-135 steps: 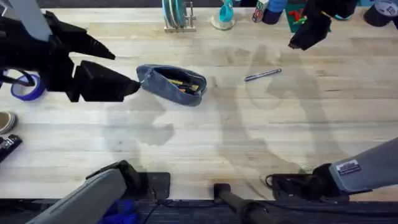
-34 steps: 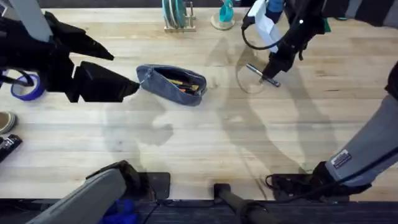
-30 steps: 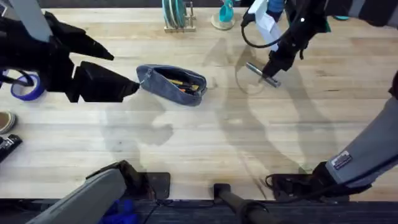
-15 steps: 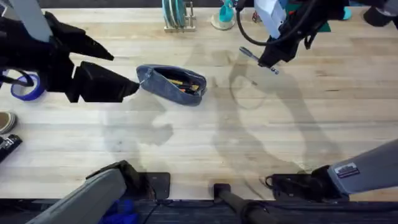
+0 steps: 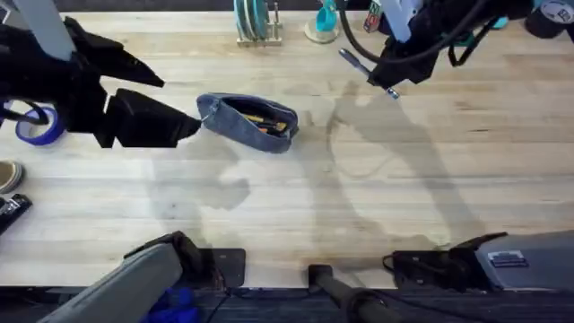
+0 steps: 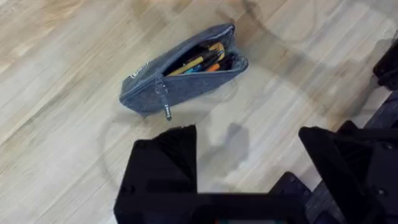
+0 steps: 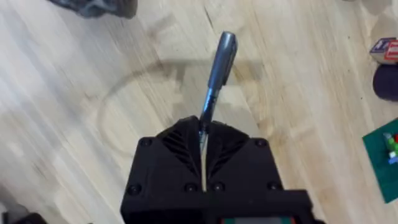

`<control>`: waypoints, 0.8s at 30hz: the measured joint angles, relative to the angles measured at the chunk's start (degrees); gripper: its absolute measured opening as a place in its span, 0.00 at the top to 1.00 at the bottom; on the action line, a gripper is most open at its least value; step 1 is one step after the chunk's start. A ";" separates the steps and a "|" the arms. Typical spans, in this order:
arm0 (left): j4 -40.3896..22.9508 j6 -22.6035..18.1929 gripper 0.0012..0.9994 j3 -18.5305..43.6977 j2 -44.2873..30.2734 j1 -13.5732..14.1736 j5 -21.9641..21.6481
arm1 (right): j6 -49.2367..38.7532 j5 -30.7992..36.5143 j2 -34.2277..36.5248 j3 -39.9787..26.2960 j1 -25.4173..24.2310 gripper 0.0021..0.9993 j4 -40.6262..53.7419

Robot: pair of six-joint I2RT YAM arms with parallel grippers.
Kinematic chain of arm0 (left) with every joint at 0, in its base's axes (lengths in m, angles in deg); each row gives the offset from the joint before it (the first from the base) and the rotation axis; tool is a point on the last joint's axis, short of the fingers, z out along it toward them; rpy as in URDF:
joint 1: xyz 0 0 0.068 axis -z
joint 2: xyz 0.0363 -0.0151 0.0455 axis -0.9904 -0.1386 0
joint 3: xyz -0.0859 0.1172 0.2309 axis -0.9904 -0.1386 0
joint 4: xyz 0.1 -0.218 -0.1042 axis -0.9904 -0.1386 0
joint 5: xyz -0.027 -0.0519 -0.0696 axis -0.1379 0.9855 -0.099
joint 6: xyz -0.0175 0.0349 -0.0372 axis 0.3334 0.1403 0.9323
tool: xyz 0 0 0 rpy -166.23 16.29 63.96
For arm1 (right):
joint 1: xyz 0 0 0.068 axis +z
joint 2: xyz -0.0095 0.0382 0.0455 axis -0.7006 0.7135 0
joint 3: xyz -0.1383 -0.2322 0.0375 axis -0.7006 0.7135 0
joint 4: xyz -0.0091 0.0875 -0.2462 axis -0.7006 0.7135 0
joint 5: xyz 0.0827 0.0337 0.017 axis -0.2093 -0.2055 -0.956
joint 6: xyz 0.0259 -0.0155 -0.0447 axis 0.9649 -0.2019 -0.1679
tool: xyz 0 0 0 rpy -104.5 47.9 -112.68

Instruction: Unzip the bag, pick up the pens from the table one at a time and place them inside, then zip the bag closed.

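Item 1: my right gripper [image 7: 203,140] clenched on slim silver-grey metal pen [image 7: 217,68], lifted off pale wood plank table [image 5: 296,206]. Item 2: my left gripper [image 6: 249,146] spread wide, unzipped oblong blue-grey denim pouch [image 6: 180,81] just ahead of its fingertips, coloured pens inside.

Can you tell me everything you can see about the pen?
The pen is slim, silver-grey and looks like metal. It is off the table, held in the air by the right gripper, whose two black fingers are shut partway along it. Both ends stick straight out past the fingers. From overhead it slants over the far side of the table, to the right of the open bag. Only the gripper touches it.
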 joint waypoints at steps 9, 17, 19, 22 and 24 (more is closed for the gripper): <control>0.00 0.00 0.00 0.00 0.00 0.00 0.00 | 7.81 -0.04 -0.71 0.00 4.08 0.97 -0.04; 0.00 0.00 0.00 0.00 0.00 0.00 -0.01 | 9.30 -0.28 -0.71 -0.05 9.49 0.97 -0.09; 0.00 0.00 0.00 0.00 0.00 0.00 0.00 | 9.32 -0.53 -0.73 -0.05 10.87 0.97 -0.35; 0.00 0.00 0.01 0.00 0.00 0.00 0.00 | 9.47 -2.93 -0.71 -0.05 12.19 0.97 -1.09; 0.00 0.00 0.00 0.00 0.00 0.00 0.00 | 9.47 -5.93 -0.71 -0.05 12.34 0.97 -1.72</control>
